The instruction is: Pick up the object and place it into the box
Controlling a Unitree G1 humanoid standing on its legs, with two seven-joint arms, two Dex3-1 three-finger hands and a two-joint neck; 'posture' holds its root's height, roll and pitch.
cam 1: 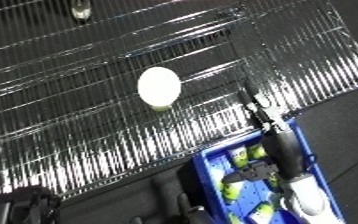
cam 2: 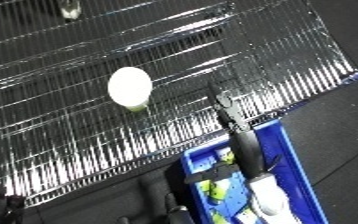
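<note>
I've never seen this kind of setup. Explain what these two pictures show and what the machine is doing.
Both pictures come from a stereo camera on a humanoid robot's head, looking down: left eye and right eye, same moment. The shiny grid is a wire rack. On it lies a white round object. Below is a blue bin holding yellow-green items. The right forearm reaches up over the bin, its dark right hand at the rack's edge, away from the object. Nothing is visibly held. The left hand is partly visible at the lower left corner.

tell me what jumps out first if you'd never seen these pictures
A white round object lying on the shiny wire rack, near the middle of the view. Then the blue bin at the lower right, holding yellow-green items, with the robot's right hand reaching over its rim towards the rack.
</note>
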